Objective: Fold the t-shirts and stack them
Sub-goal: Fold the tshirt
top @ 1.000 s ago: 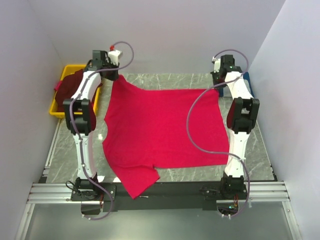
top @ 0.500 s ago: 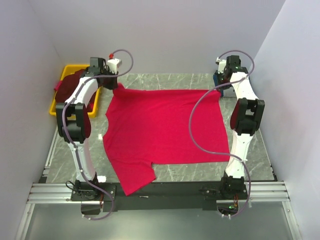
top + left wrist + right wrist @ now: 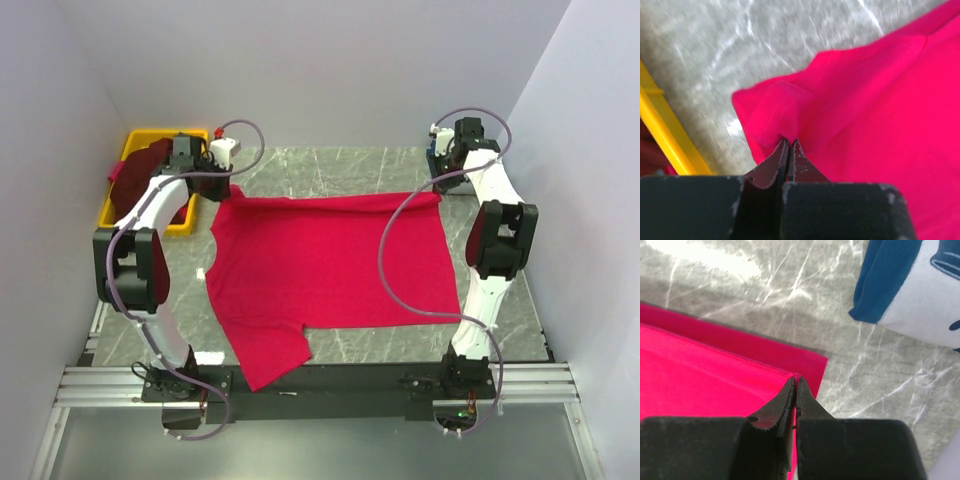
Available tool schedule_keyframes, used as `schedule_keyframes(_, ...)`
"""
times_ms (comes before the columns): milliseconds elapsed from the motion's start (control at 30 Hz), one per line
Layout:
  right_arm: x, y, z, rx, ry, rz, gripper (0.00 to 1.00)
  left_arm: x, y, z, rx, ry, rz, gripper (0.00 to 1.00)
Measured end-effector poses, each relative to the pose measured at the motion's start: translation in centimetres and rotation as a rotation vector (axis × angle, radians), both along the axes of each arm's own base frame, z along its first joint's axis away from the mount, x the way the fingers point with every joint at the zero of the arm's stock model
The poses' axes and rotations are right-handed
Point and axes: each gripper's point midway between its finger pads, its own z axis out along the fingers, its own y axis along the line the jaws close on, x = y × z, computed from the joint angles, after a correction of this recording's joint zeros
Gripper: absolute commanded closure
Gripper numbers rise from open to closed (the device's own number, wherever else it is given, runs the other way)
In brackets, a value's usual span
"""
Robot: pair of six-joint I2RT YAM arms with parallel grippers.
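Observation:
A bright crimson-red t-shirt (image 3: 320, 265) lies spread over the grey marble table (image 3: 330, 165), one sleeve hanging off the near edge. My left gripper (image 3: 789, 141) is shut on the far left sleeve (image 3: 777, 112) of this red t-shirt (image 3: 875, 105). At the far right corner, my right gripper (image 3: 795, 380) is shut on the hem of the red t-shirt (image 3: 715, 375), and the far edge shows a fold there. A navy t-shirt (image 3: 920, 290) with white print lies beyond that corner. A dark maroon t-shirt (image 3: 135, 170) sits in the yellow bin (image 3: 112, 215).
The yellow bin stands at the far left, its rim (image 3: 667, 135) close to my left gripper. White walls close in the table on three sides. The navy t-shirt (image 3: 433, 150) sits behind my right wrist.
Both grippers have pulled the far edge of the red t-shirt toward the near side, folding it over. The left arm has swung further left.

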Motion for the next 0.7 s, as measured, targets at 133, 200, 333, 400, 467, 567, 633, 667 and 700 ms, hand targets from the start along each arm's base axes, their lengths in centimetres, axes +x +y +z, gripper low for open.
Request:
schedule_keyframes(133, -1.0, 0.1, 0.2, 0.003, 0.006, 0.014, 1.0, -2.3, 0.1, -1.1, 0.001, 0.034, 0.001, 1.0)
schedule_keyframes(200, -1.5, 0.1, -0.2, 0.004, 0.019, 0.017, 1.0, -3.6, 0.1, -1.9, 0.002, 0.059, 0.002, 1.0)
schedule_keyframes(333, -2.7, -0.2, -1.8, 0.006, 0.063, 0.019, 1.0, -5.7, 0.4, -3.3, 0.006, 0.102, 0.014, 1.0)
schedule_keyframes(400, -3.4, -0.2, -2.8, 0.006, 0.086, 0.022, 1.0, -6.8, 0.4, -4.1, 0.0, 0.129, 0.024, 1.0)
schedule_keyframes(467, -4.2, -0.2, -3.8, 0.006, 0.114, 0.025, 1.0, -7.6, 0.3, -4.9, -0.008, 0.158, 0.033, 1.0)
schedule_keyframes(567, -5.0, -0.2, -4.8, 0.004, 0.141, 0.03, 1.0, -8.8, 0.3, -6.3, -0.02, 0.206, 0.051, 1.0)
schedule_keyframes(633, -5.2, -0.2, -5.2, 0.001, 0.147, 0.032, 1.0, -9.5, 0.2, -7.0, -0.028, 0.232, 0.065, 1.0)
schedule_keyframes(667, -5.3, -0.2, -5.3, 0.001, 0.149, 0.033, 1.0, -9.7, 0.2, -7.3, -0.031, 0.243, 0.071, 1.0)
schedule_keyframes(700, -5.3, -0.3, -5.4, -0.001, 0.15, 0.033, 1.0, -10.0, 0.2, -7.6, -0.035, 0.253, 0.078, 1.0)
